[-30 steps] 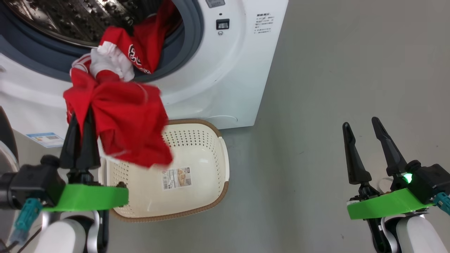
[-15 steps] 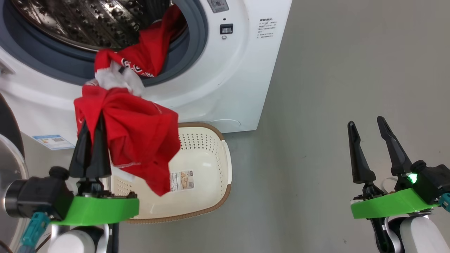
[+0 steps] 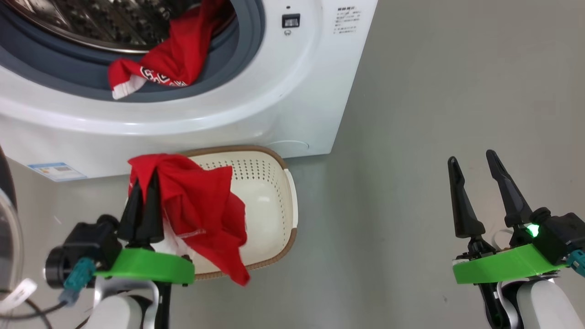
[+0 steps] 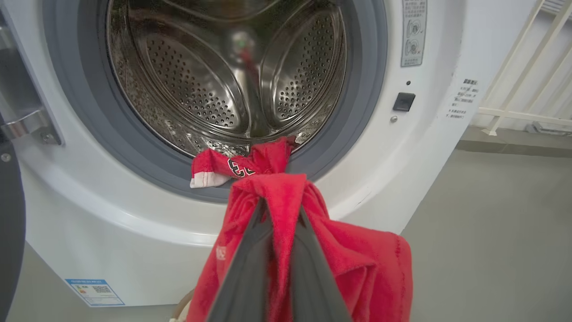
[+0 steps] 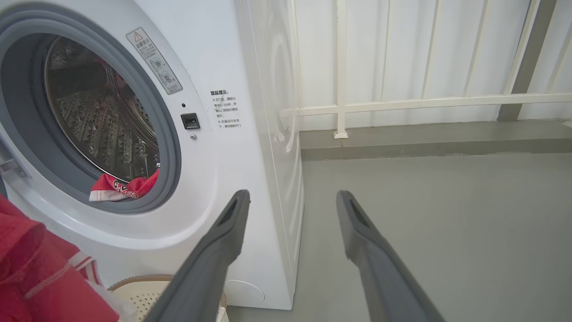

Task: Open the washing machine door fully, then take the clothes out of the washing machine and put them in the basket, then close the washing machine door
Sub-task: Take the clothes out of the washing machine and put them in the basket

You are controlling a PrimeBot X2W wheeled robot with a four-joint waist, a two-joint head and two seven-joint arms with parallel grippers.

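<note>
Briefly, head view: L gripper (image 3: pixel 145 179) sat at lower left, fingers pointing up-view and pinched together on the held garment (image 3: pixel 201 205), red w/ white trim. The cloth hung over the near-left part of the basket (image 3: pixel 274 183), and its lowest tip crossed the brown rim in this view. Whether cloth touched the basket could not be told. R gripper (image 3: pixel 470 156) sat at lower right, fingers spread wide over the grey floor (image 3: pixel 411 114), well apart from basket and machine. The basket stood on the floor just in front of the washing machine (image 3: pixel 283 91), near the blue label (image 3: pixel 55 170). A second garment (image 3: pixel 160 68) lay across the grey gasket (image 3: pixel 237 55) at the bottom of the mouth. The washing machine door (image 3: pixel 4 219) showed as a sliver at far left, swung open.

L wrist view added the drum (image 4: pixel 201 80) interior: perforated steel w/ raised paddles. It also showed the metal hinge bracket (image 4: pixel 27 127) and the second garment's (image 4: pixel 223 167) white cuff and lettering. L gripper (image 4: pixel 281 210) was clamped w/ red cloth between and over both fingers.

R wrist view added the machine's side panel, a warning sticker (image 5: pixel 154 60) and a white railing (image 5: pixel 402 103) behind. R gripper (image 5: pixel 292 194) stood parted, floor visible between the fingers. The held garment (image 5: pixel 27 268) and a bit of basket (image 5: pixel 147 290) sat at lower left.
</note>
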